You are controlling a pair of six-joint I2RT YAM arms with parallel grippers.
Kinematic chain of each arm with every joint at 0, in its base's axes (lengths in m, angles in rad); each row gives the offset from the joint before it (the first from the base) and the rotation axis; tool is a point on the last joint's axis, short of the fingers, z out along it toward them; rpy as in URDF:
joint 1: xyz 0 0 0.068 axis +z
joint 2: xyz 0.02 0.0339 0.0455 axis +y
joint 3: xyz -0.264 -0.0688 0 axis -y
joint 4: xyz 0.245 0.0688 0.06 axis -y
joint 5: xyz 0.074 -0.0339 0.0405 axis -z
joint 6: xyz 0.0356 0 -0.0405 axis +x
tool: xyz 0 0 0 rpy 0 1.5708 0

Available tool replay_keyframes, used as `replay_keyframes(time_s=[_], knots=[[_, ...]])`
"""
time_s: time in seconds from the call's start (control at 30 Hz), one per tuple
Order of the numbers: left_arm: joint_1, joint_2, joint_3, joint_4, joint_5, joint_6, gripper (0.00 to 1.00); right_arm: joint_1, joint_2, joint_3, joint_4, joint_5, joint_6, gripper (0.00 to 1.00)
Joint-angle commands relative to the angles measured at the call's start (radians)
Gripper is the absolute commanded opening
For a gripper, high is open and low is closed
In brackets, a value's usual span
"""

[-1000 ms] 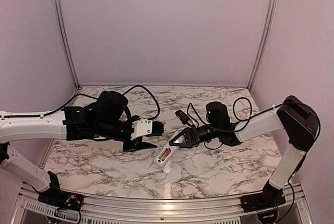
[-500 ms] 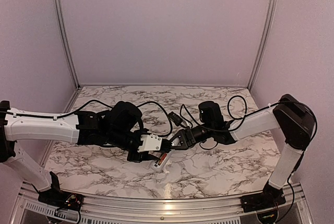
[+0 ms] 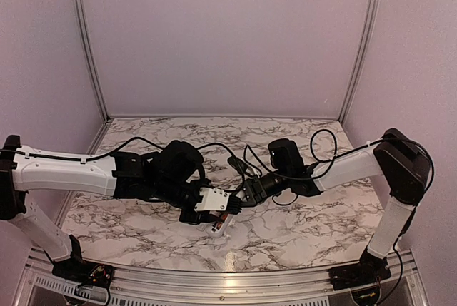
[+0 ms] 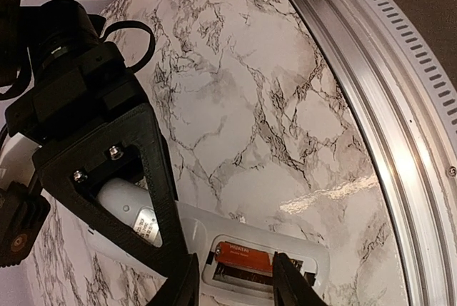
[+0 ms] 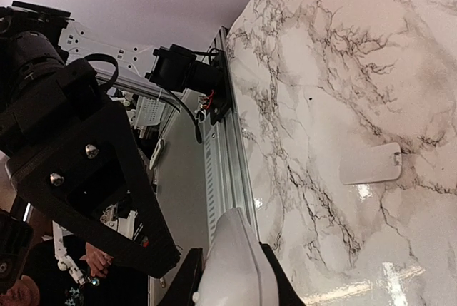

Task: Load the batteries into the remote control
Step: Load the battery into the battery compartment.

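Left fingers (image 4: 285,283) stand partly apart astride the orange battery (image 4: 246,255), which lies lengthwise between them in the open bay of the remote control (image 4: 207,222) held above the surface (image 4: 271,106), pinch uncertain, while right fingers (image 5: 191,284) clamp the remote's other end.

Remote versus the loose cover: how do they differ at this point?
The remote is thick and rounded; the cover is a thin flat plate. The right gripper clamps the remote's end; the cover lies untouched on the table. The remote's bay is open with an orange battery inside; the cover is plain. Both are white.
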Motion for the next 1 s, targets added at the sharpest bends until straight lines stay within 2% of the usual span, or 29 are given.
replay_keyframes(time_s=[0.0, 0.43, 0.77, 0.97], knots=[[-0.011, 0.029, 0.038, -0.027, -0.014, 0.016, 0.37, 0.019, 0.011, 0.051, -0.046, -0.013, -0.046, 0.00], [-0.020, 0.057, 0.054, -0.061, -0.021, 0.036, 0.30, 0.020, 0.012, 0.064, -0.085, -0.013, -0.072, 0.00], [-0.031, 0.066, 0.052, -0.081, -0.042, 0.053, 0.17, 0.019, 0.010, 0.067, -0.085, -0.016, -0.073, 0.00], [-0.039, 0.078, 0.048, -0.091, -0.049, 0.056, 0.14, 0.019, -0.002, 0.070, -0.082, -0.019, -0.075, 0.00]])
